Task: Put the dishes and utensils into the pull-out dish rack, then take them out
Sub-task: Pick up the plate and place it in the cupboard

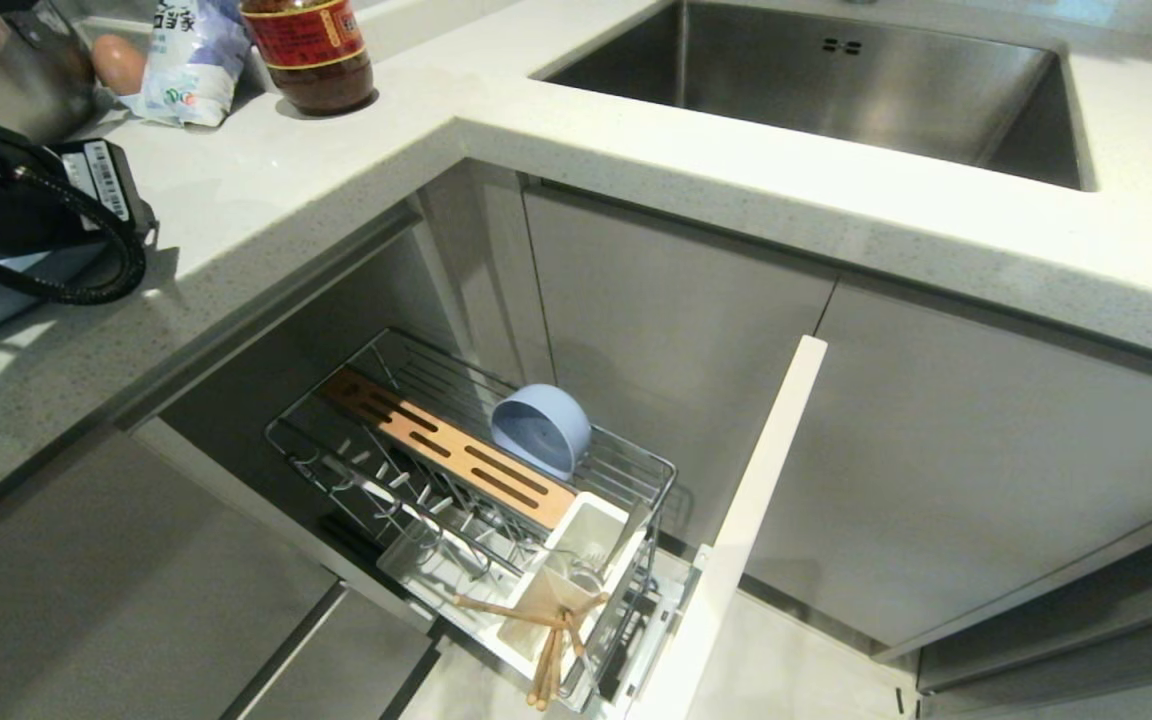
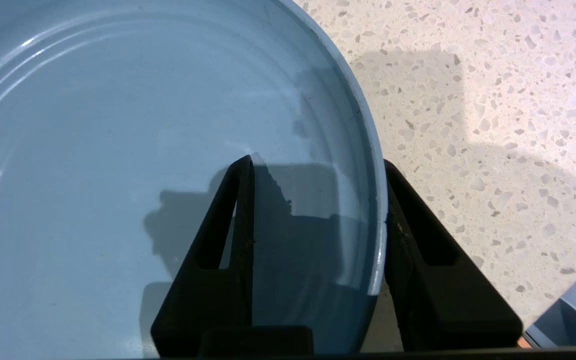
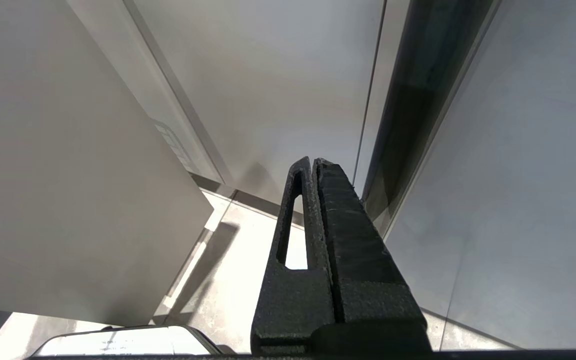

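The left gripper [image 2: 318, 165] straddled the plate [image 2: 118, 150] rim, jaws apart; the plate ran out of frame. The right gripper [image 3: 313, 162] was pressed together.

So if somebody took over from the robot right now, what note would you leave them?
Left gripper: fingers either side of the plate rim on the counter, not clamped yet.
Right gripper: shut, empty, parked low by the cabinets.
Rack pulled out: bowl on edge inside, chopsticks in the cup with some metal cutlery.
Done: bowl, chopsticks loaded.
Left: load the plate, then unload everything.
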